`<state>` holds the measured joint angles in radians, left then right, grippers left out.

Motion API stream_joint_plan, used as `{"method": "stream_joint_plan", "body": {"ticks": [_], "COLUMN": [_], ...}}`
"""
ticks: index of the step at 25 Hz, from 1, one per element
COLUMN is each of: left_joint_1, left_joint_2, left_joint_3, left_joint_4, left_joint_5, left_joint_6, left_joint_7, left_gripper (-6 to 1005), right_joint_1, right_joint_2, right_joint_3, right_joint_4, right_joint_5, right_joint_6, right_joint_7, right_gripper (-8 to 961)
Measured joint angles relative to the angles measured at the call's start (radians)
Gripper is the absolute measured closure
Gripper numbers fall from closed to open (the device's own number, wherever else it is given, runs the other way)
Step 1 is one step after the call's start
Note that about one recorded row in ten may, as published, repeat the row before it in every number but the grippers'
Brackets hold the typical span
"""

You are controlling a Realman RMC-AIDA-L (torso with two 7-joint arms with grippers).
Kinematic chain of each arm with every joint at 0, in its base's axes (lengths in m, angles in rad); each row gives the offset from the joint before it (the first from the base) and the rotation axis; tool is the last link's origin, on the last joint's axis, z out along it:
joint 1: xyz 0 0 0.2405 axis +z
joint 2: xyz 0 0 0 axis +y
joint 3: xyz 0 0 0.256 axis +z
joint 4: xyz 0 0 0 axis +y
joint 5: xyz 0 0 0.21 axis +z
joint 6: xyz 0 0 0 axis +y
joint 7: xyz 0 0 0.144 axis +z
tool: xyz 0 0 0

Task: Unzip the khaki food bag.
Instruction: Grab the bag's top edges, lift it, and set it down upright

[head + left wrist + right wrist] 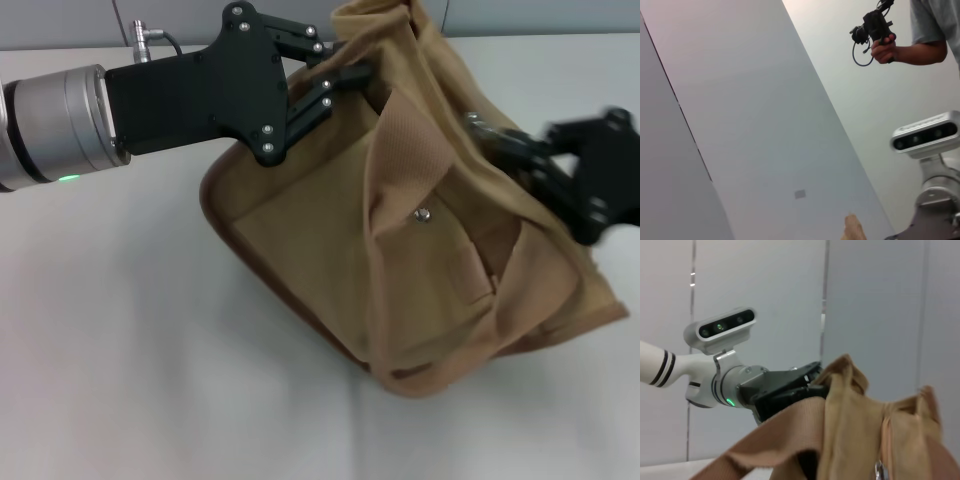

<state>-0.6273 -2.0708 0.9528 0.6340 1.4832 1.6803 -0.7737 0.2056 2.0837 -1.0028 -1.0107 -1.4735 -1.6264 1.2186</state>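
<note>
While tilted on the white table [150, 380], with bare surface wide open toward the near and left edges, lies near the middle: khaki food bag [420, 260]. Clenched on its far top corner: left gripper [345, 75]. Pressed to its right top edge, blurred, fingers shut: right gripper [520, 150]. Shown from the right wrist: zipper [883, 440], metal pull [880, 471].

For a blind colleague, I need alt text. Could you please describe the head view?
A khaki food bag lies tilted on a white table, held by both grippers. The left gripper pinches its top edge, and the right gripper reaches its upper right side, blurred.
</note>
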Motion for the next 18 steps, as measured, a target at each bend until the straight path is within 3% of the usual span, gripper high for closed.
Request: {"method": "stream_joint_plan", "body": {"ticks": [6, 10, 14, 18], "left_joint_1": [0.002, 0.002, -0.002, -0.004], "left_joint_2": [-0.001, -0.001, -0.002, -0.002], "left_joint_3": [-0.001, 0.001, 0.007, 0.010], "left_joint_4": [-0.005, -0.008, -0.009, -0.011], "left_joint_5": [-0.004, -0.005, -0.005, -0.003], "left_joint_6": [-0.023, -0.032, -0.047, -0.048], "left_joint_7": [0.000, -0.001, -0.001, 0.000], "left_gripper": [912, 912, 912, 911], "right_joint_1": [-0.139, -0.195, -0.180, -0.095], "right_joint_2": [-0.002, -0.001, -0.003, -0.003], "right_joint_3": [0.180, 0.313, 0.433, 0.578], "right_joint_4": [0.021, 0.067, 0.169, 0.251], "right_joint_5": [-0.039, -0.089, -0.090, -0.083], "right_joint_6": [-0.157, -0.234, -0.262, -0.283], "right_joint_7": [0.005, -0.002, -0.013, -0.006], "right_gripper": [948, 955, 955, 954]}}
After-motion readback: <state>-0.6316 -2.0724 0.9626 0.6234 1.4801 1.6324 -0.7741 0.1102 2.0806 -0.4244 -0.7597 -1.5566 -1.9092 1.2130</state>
